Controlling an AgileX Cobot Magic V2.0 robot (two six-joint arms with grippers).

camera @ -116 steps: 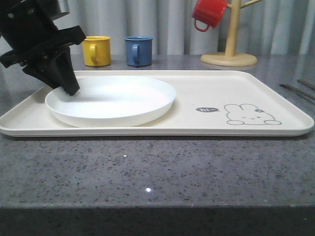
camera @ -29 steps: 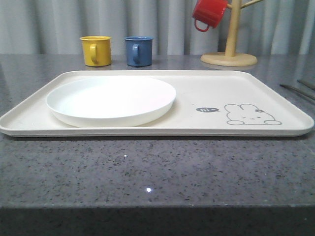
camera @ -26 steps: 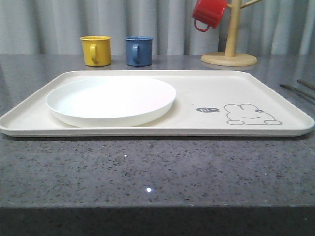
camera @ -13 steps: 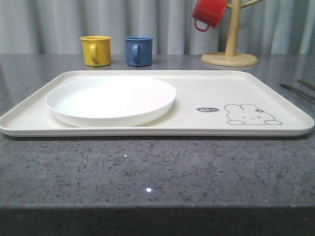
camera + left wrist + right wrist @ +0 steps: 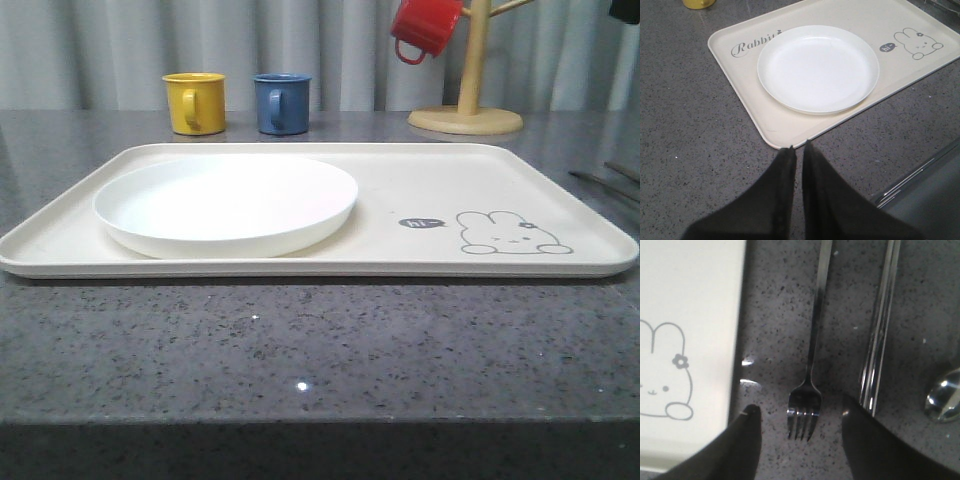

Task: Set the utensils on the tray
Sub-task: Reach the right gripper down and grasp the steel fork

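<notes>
The left arm, which stood over the plate [image 5: 226, 203] a few seconds back, has gone from the front view, leaving that plate resting on the tray's [image 5: 420, 165] left half. Seen from its wrist, the left gripper [image 5: 798, 148] has its jaws pressed together, empty, near the tray's edge. Right of the tray, the right gripper [image 5: 799, 412] hangs partly open around the fork [image 5: 811, 365]; beyond lie the chopsticks [image 5: 881, 325] and spoon [image 5: 945, 397].

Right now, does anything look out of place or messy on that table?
Nothing is spilled or damaged. The fork, chopsticks and spoon lie in a row on the counter beside the tray, not on it yet. The plate sits flat on the tray.
</notes>
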